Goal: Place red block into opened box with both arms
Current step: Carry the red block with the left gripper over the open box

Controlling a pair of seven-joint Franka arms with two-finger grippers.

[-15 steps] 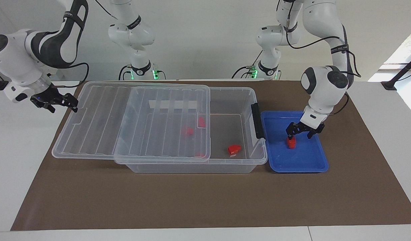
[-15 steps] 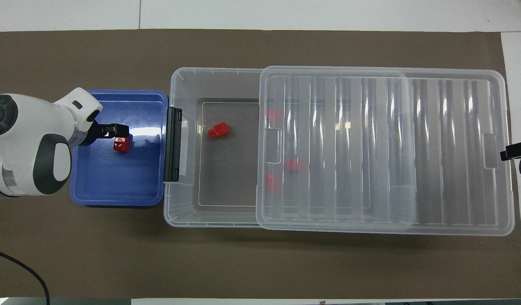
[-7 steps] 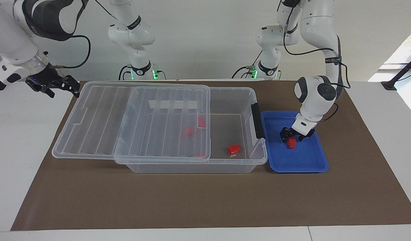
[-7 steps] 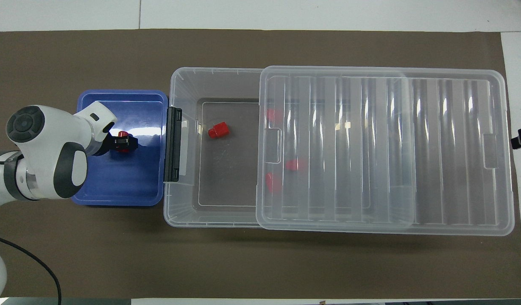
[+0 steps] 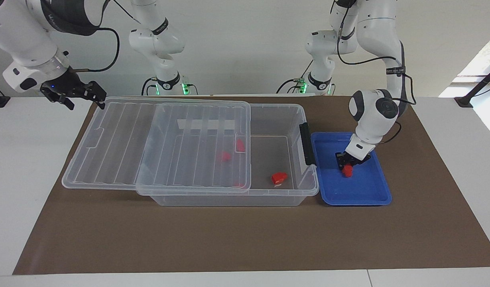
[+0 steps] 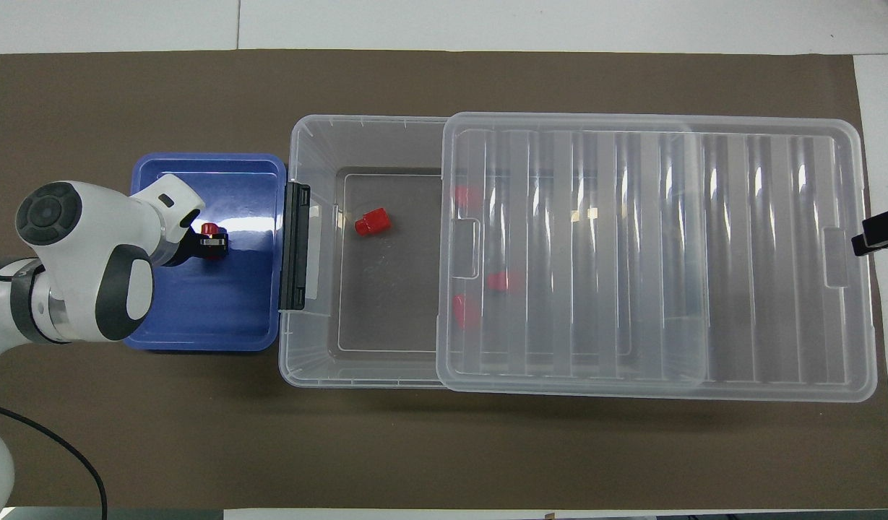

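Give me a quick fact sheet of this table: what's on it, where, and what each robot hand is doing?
Box: clear bin, lid slid toward the right arm's end, so it is partly open
In the box: one red block in the open part, more red shapes under the lid
Tray: blue, beside the box's black latch
Left gripper: down in the tray, jaws shut on a red block
Right gripper: open, still moving above the lid's end
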